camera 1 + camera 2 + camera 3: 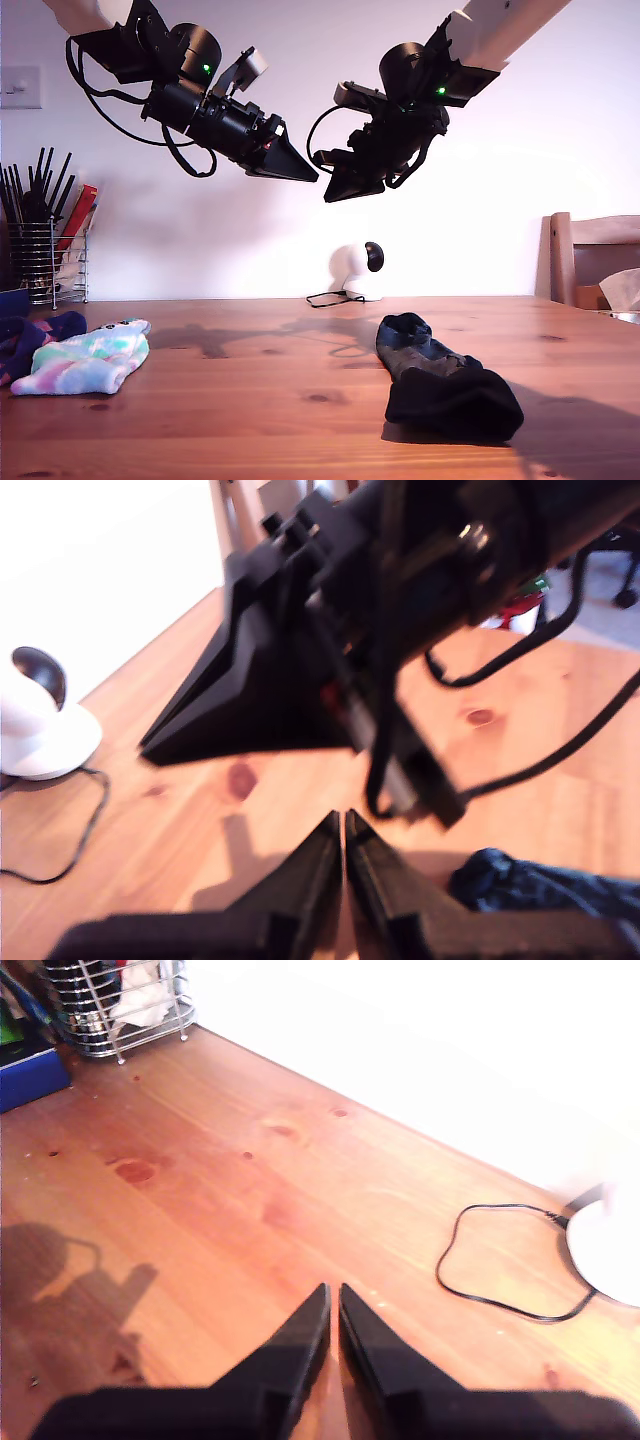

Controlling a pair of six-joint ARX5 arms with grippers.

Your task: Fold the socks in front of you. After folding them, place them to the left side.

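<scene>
A dark sock (450, 390) lies bunched on the wooden table (250, 400) toward the exterior view's right; its edge also shows in the first wrist view (540, 885). A pastel tie-dye sock (90, 358) rests at the exterior view's left, partly over a navy-purple sock (40, 335). My first gripper (310, 178) (343, 820) hangs high above the table, shut and empty. My second gripper (330, 197) (333, 1295) hovers close opposite it, also shut and empty, and shows in the first wrist view (150, 750). Both tips nearly meet in mid-air, far above the socks.
A wire rack (45, 250) (120, 1010) holding utensils stands at the exterior view's left, with a blue box (30, 1080) beside it. A white round camera (355, 270) with a black cable (500, 1260) sits at the back. A wooden chair (590, 260) stands at the exterior view's right.
</scene>
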